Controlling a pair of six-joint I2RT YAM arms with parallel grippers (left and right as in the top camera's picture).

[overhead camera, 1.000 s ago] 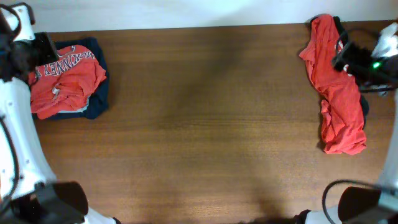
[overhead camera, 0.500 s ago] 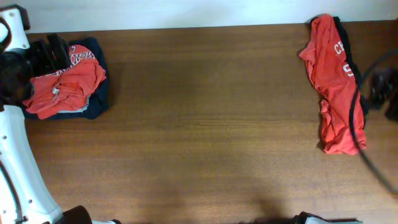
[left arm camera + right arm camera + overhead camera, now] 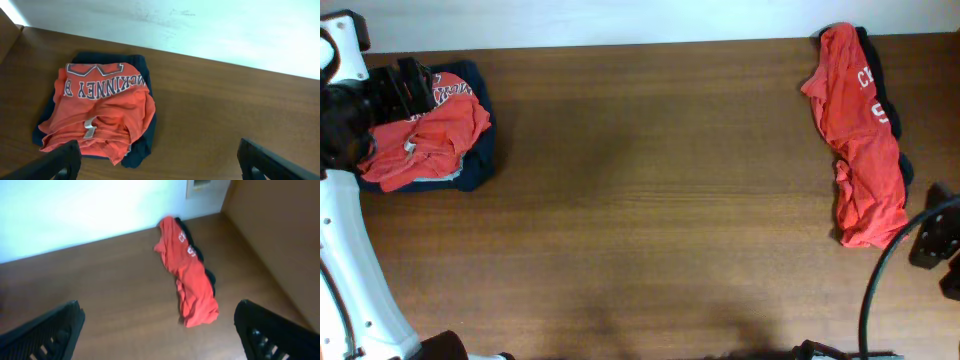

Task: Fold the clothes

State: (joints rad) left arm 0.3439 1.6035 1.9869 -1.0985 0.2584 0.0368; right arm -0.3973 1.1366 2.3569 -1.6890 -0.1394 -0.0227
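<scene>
The left gripper (image 3: 159, 146) hangs above the far left corner of the wooden table (image 3: 650, 200), its two dark fingers (image 3: 62, 159) spread wide with nothing between them. Below it, in the left wrist view, lies a stack of clothes: a folded red-orange T-shirt (image 3: 100, 115) with white block lettering on top, a pale grey-blue garment (image 3: 472, 160) showing only as a thin edge under it, and a navy garment (image 3: 142, 67) at the bottom, sticking out along the far and right sides. The stack sits near the pale wall (image 3: 200, 25).

The right gripper (image 3: 159, 307) is held high by the table's right edge, its fingers (image 3: 47, 330) likewise wide apart and empty. Ahead of it, in the far right corner, a crumpled red-orange T-shirt (image 3: 860, 140) stretches in a long unfolded strip from the wall edge toward the front, lying over a dark garment (image 3: 209, 277) that peeks out along its right side. Neither gripper touches any cloth
</scene>
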